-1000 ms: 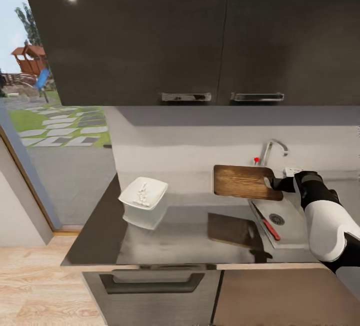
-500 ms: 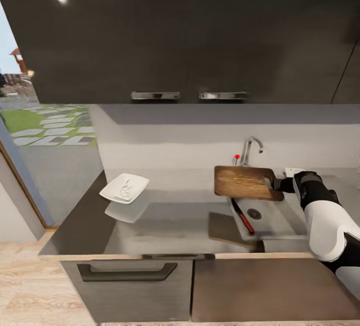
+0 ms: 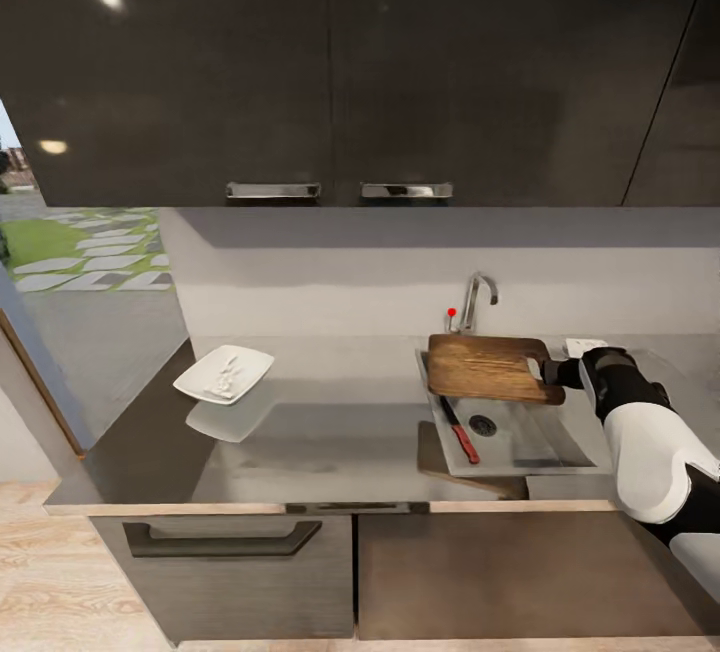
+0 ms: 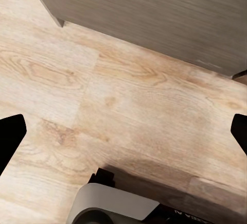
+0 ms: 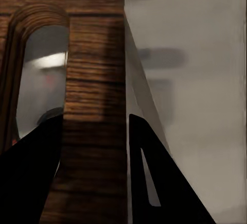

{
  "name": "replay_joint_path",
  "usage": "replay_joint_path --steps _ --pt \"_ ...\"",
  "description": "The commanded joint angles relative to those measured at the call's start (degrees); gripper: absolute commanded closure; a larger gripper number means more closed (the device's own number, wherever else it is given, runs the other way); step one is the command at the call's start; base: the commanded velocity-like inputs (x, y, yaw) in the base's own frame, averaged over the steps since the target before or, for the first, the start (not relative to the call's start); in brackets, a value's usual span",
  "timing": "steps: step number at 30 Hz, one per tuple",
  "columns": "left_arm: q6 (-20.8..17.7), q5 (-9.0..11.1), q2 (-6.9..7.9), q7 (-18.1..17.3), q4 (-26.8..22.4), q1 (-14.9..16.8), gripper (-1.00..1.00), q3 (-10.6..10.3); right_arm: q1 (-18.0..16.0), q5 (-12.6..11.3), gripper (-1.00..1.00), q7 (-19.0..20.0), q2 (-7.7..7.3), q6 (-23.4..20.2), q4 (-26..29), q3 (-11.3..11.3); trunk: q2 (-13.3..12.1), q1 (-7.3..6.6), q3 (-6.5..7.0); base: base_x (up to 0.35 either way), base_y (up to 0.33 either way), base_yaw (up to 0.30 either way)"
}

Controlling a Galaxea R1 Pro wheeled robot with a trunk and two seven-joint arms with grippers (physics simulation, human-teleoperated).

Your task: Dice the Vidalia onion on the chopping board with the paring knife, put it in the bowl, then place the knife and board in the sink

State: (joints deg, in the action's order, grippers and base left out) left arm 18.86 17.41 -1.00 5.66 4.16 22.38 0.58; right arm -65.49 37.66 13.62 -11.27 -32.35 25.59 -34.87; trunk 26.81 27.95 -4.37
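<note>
The brown chopping board (image 3: 485, 367) hangs level over the back part of the grey sink (image 3: 545, 444). My right gripper (image 3: 549, 372) is shut on its handle end. In the right wrist view the wood of the chopping board (image 5: 95, 80) lies between my two dark fingers (image 5: 31, 177), beside the handle slot. The red-handled paring knife (image 3: 459, 429) lies in the sink basin near its left wall. The white bowl (image 3: 223, 373) stands on the dark countertop (image 3: 340, 432) at the left, with pale diced onion pieces (image 3: 227, 369) inside. My left gripper (image 4: 123, 131) is open above the wooden floor.
A chrome tap (image 3: 478, 297) with a red knob rises behind the sink. Dark upper cabinets (image 3: 330, 62) hang over the countertop. Lower cabinet fronts (image 3: 230, 562) run under its front edge. At the far left an opening (image 3: 80, 252) looks onto a garden.
The whole view has swung to the right, so the camera moved. The board, still in my right gripper, now hangs over the sink instead of partly left of it.
</note>
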Motion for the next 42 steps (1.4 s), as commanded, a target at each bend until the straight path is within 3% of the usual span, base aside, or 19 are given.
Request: replay_joint_path --steps 1,6,11,12,13,14,18,21,28,42 --pt "0.4 0.1 -0.02 0.1 0.2 0.1 -1.00 0.0 -0.1 -0.5 1.00 -0.7 0.12 0.0 0.0 -1.3 0.1 0.03 -0.12 0.000 -0.004 0.000" --pt "0.4 0.1 -0.03 0.0 0.2 0.1 -1.00 0.0 -0.1 -7.2 1.00 -8.2 0.41 1.3 -0.2 -5.6 0.1 0.03 -0.12 0.000 -0.001 0.000" --pt "0.4 0.1 -0.04 -0.1 0.2 0.1 -1.00 0.0 -0.2 -9.6 1.00 -19.5 4.29 7.4 -0.2 -6.5 0.1 0.03 -0.12 0.000 0.000 0.000" --pt "0.4 0.1 -0.05 -0.1 0.2 0.1 -1.00 0.0 -0.2 -10.0 1.00 -22.3 5.31 9.2 -0.3 -6.6 0.1 0.03 -0.12 0.000 0.000 0.000" --pt "0.4 0.1 -0.05 -0.1 0.2 0.1 -1.00 0.0 -0.2 -11.3 1.00 -27.3 7.43 11.7 -1.0 -6.7 0.1 0.03 -0.12 0.000 0.000 0.000" --pt "0.4 0.1 -0.02 -0.1 0.2 0.1 -1.00 0.0 -0.1 -12.4 1.00 -29.4 8.30 12.5 -1.4 -6.7 0.1 0.03 -0.12 0.000 0.000 0.000" --pt "0.4 0.1 -0.04 -0.1 0.2 0.1 -1.00 0.0 -0.2 -20.3 1.00 -35.0 10.05 14.1 -2.4 -6.7 0.1 0.03 -0.12 0.000 0.000 0.000" --pt "0.4 0.1 -0.04 -0.1 0.2 0.1 -1.00 0.0 -0.2 -23.2 1.00 -37.4 10.42 14.6 -2.7 -6.7 0.1 0.03 -0.12 0.000 0.000 0.000" --pt "0.4 0.1 -0.05 -0.1 0.2 0.1 -1.00 0.0 -0.2 -24.0 1.00 -40.2 10.63 18.2 -5.1 -6.7 0.1 0.03 -0.12 -0.005 0.000 0.000" --pt "0.4 0.1 -0.05 -0.1 0.2 0.1 -1.00 0.0 -0.1 -24.1 1.00 -41.1 10.63 18.9 -6.2 -6.8 0.1 0.03 -0.12 -0.122 0.045 0.000"
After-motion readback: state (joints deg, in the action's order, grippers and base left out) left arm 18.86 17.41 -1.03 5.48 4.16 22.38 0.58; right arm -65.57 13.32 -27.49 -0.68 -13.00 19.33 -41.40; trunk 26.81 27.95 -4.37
